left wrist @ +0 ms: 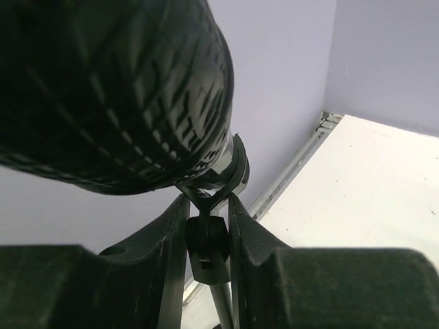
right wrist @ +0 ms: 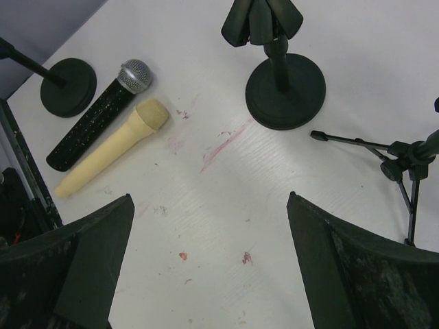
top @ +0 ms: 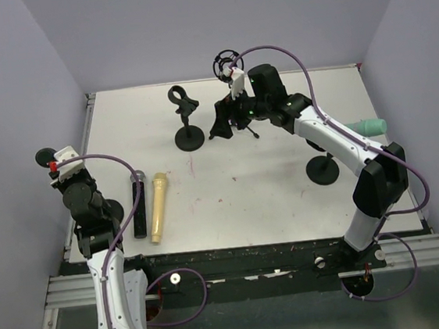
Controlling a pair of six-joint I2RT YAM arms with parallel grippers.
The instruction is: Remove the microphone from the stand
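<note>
In the left wrist view a big black microphone (left wrist: 103,89) fills the top, lying in the clip (left wrist: 230,168) of its stand. Just under the clip, my left gripper (left wrist: 208,200) has its fingers pressed on both sides of the stand's black swivel joint (left wrist: 206,250). From above, my left gripper (top: 56,162) is at the table's left edge over that stand's round base (top: 45,156); the microphone's round black head shows just past the gripper. My right gripper (right wrist: 210,199) is wide open and holds nothing, hovering over bare table (right wrist: 226,226) near the back centre (top: 223,121).
A black microphone with a silver head (top: 138,204) and a cream one (top: 159,206) lie side by side at front left. An empty clip stand (top: 187,121) and a tripod stand (top: 229,69) are at the back. A teal microphone (top: 366,127) sits on a stand (top: 322,169) at right.
</note>
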